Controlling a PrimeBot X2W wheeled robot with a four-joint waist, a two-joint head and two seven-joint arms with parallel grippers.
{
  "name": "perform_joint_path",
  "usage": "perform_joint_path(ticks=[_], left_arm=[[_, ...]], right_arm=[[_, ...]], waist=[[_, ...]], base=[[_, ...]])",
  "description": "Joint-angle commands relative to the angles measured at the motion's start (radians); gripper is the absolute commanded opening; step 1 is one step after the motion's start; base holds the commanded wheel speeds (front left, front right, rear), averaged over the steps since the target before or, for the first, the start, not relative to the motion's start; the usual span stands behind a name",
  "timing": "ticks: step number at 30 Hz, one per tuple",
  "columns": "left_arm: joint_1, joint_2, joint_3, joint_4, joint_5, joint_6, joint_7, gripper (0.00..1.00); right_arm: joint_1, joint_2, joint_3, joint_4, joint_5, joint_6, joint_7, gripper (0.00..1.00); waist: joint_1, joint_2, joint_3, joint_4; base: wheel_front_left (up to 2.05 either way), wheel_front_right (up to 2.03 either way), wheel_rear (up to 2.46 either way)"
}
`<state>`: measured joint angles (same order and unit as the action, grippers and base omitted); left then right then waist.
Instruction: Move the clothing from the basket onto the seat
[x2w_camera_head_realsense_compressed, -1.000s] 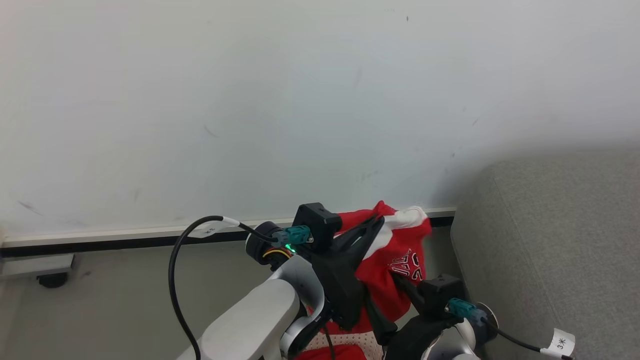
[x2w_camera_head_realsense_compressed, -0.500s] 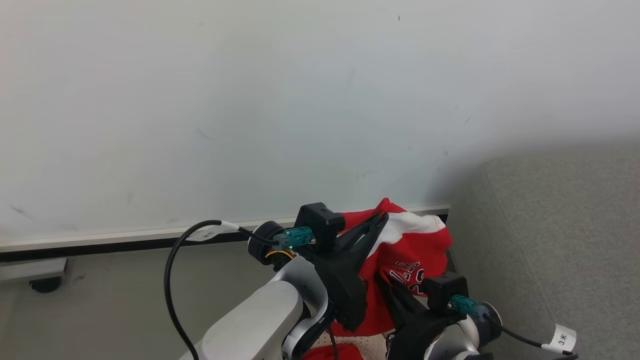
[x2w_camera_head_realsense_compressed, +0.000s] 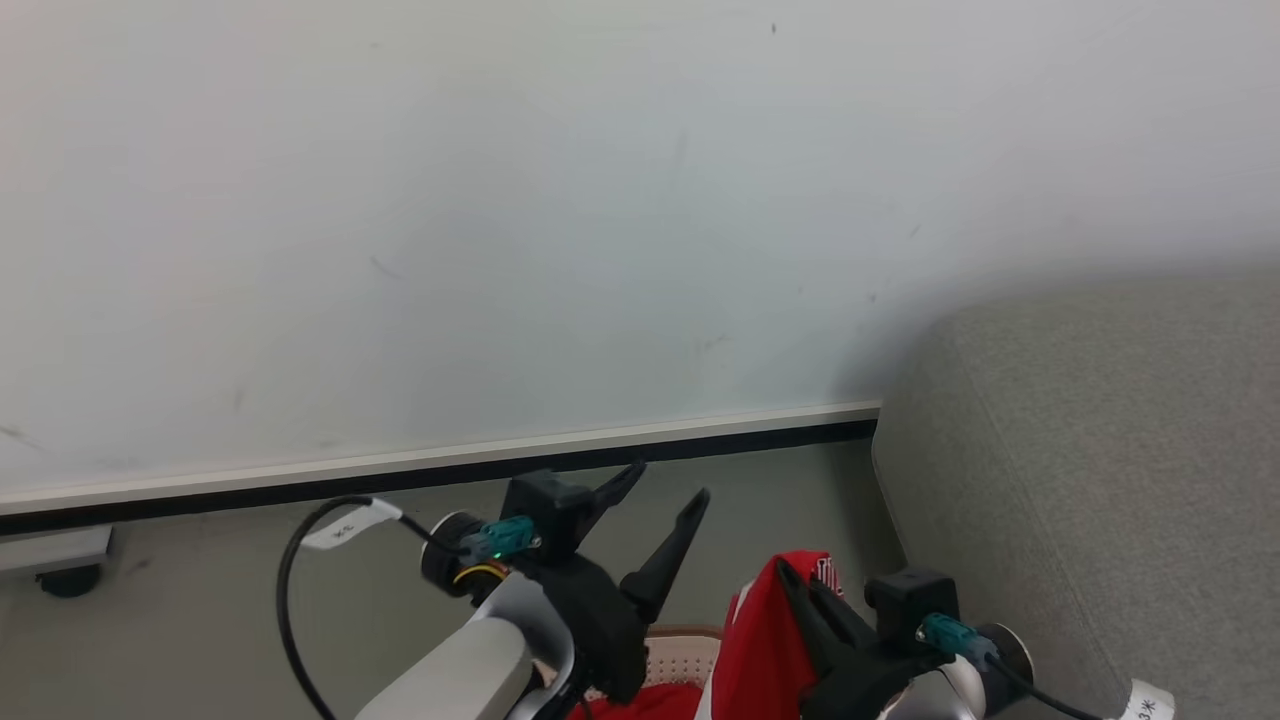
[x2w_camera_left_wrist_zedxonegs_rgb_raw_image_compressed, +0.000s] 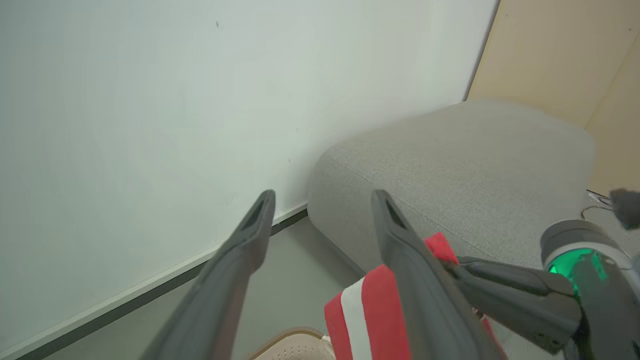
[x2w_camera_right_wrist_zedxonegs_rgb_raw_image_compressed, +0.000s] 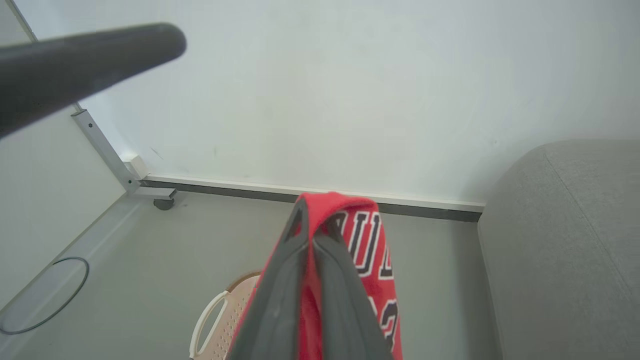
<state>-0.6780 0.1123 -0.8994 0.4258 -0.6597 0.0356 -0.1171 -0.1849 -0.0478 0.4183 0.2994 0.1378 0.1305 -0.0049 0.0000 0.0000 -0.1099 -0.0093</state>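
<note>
My right gripper (x2w_camera_head_realsense_compressed: 787, 572) is shut on a fold of the red clothing (x2w_camera_head_realsense_compressed: 765, 640), which hangs down from it above the basket (x2w_camera_head_realsense_compressed: 685, 652). In the right wrist view the gripper (x2w_camera_right_wrist_zedxonegs_rgb_raw_image_compressed: 309, 220) pinches the clothing (x2w_camera_right_wrist_zedxonegs_rgb_raw_image_compressed: 372, 250), whose block lettering shows, over the basket (x2w_camera_right_wrist_zedxonegs_rgb_raw_image_compressed: 220, 320) and its white handle. My left gripper (x2w_camera_head_realsense_compressed: 668, 484) stands open and empty just left of the clothing; its fingers (x2w_camera_left_wrist_zedxonegs_rgb_raw_image_compressed: 250, 235) spread wide in the left wrist view, with the clothing (x2w_camera_left_wrist_zedxonegs_rgb_raw_image_compressed: 367, 312) behind the right one. The grey seat (x2w_camera_head_realsense_compressed: 1100, 450) lies to the right.
A white wall with a dark baseboard (x2w_camera_head_realsense_compressed: 450, 470) stands close ahead. A metal frame foot with a caster (x2w_camera_head_realsense_compressed: 62, 575) sits at the far left, and a thin cable loop (x2w_camera_right_wrist_zedxonegs_rgb_raw_image_compressed: 45, 295) lies on the grey floor. A wood panel (x2w_camera_left_wrist_zedxonegs_rgb_raw_image_compressed: 550, 50) rises behind the seat.
The left gripper let go of the clothing, opened and dropped to the left. The clothing now hangs lower from the right gripper, which has shut on it. The view shifted slightly.
</note>
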Motion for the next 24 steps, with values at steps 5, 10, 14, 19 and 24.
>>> perform_joint_path(ticks=[5,10,14,19,24], left_arm=[[0.069,0.042,0.027,0.019,-0.029,-0.005,-0.06,1.0],[0.116,0.066,0.044,0.014,-0.03,0.025,-0.095,1.0],[0.154,0.08,0.065,-0.001,-0.03,0.061,-0.117,1.0],[0.197,0.088,0.078,-0.03,-0.034,0.08,-0.131,1.0],[0.217,0.09,0.084,-0.049,-0.024,0.095,-0.138,1.0]], right_arm=[[0.054,-0.002,-0.034,-0.058,-0.053,0.0,0.021,0.0],[0.085,-0.002,-0.063,-0.113,-0.078,0.0,0.042,0.0],[0.092,-0.002,-0.061,-0.159,-0.087,0.0,0.064,0.0],[0.091,-0.004,-0.053,-0.188,-0.088,0.0,0.078,0.0],[0.092,-0.014,-0.06,-0.206,-0.086,0.0,0.08,0.0]], waist=[[0.0,0.0,0.009,-0.042],[0.0,0.0,0.022,-0.089],[0.0,0.0,0.043,-0.164],[0.0,0.0,0.064,-0.278],[0.0,0.0,0.085,-0.38]], base=[[0.0,0.0,0.0],[0.0,0.0,0.0],[0.0,0.0,0.0],[0.0,0.0,0.0],[0.0,0.0,0.0]])
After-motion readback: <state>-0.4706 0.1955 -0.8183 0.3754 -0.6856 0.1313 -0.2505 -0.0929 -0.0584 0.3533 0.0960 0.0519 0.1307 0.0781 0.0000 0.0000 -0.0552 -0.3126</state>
